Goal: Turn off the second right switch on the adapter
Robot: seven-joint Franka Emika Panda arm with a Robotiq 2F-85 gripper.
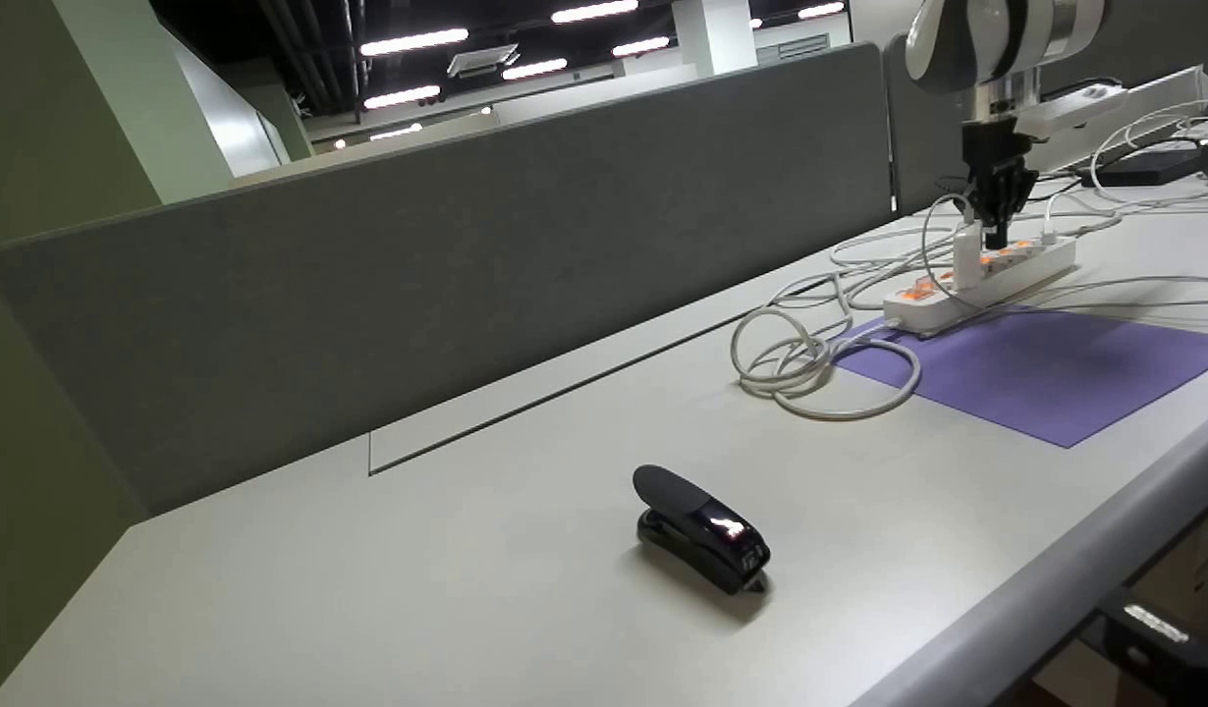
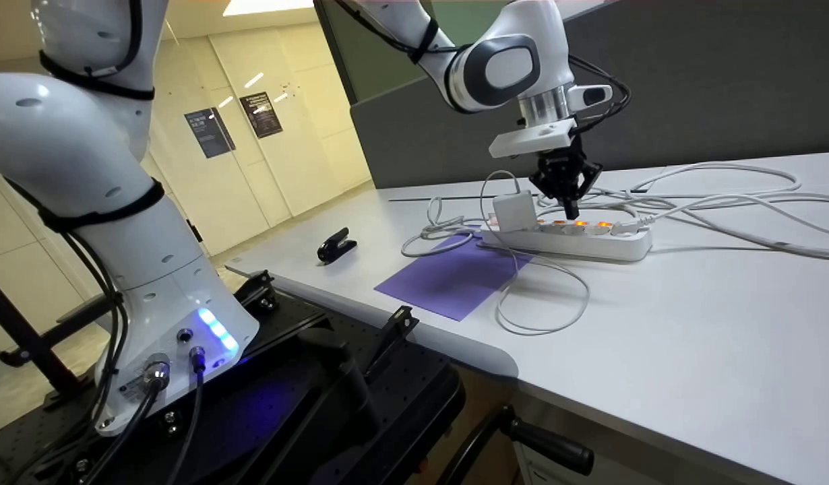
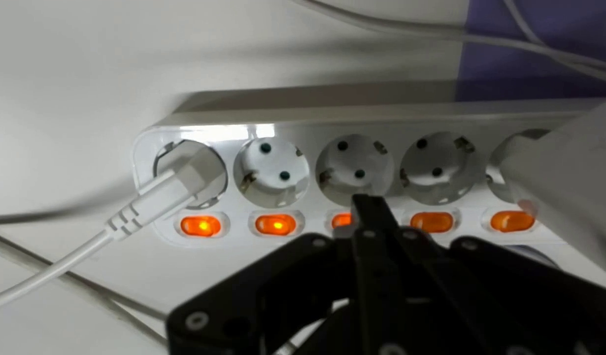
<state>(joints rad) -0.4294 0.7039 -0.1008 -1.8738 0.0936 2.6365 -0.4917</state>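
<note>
The adapter, a long white power strip, lies on the desk in both exterior views [image 1: 1021, 280] [image 2: 583, 246] and spans the wrist view [image 3: 312, 199]. In the wrist view its orange switches run in a row below round sockets. The two leftmost switches [image 3: 200, 225] [image 3: 276, 224] glow with bright spots. The middle switch [image 3: 341, 220] is bright orange and partly hidden by my fingertips. The two switches to its right [image 3: 431, 222] [image 3: 512, 221] look duller. My gripper [image 3: 374, 202] is shut and empty, pointing down over the strip [image 1: 997, 241] [image 2: 571, 212]. Whether it touches is unclear.
A white charger [image 3: 569, 182] stands tall in a socket beside the gripper [image 2: 515, 211]. A white plug [image 3: 180, 182] fills the leftmost socket. Loose cables [image 1: 810, 363] loop around the strip. A purple sheet [image 1: 1036, 373] and black stapler [image 1: 702, 530] lie on the desk.
</note>
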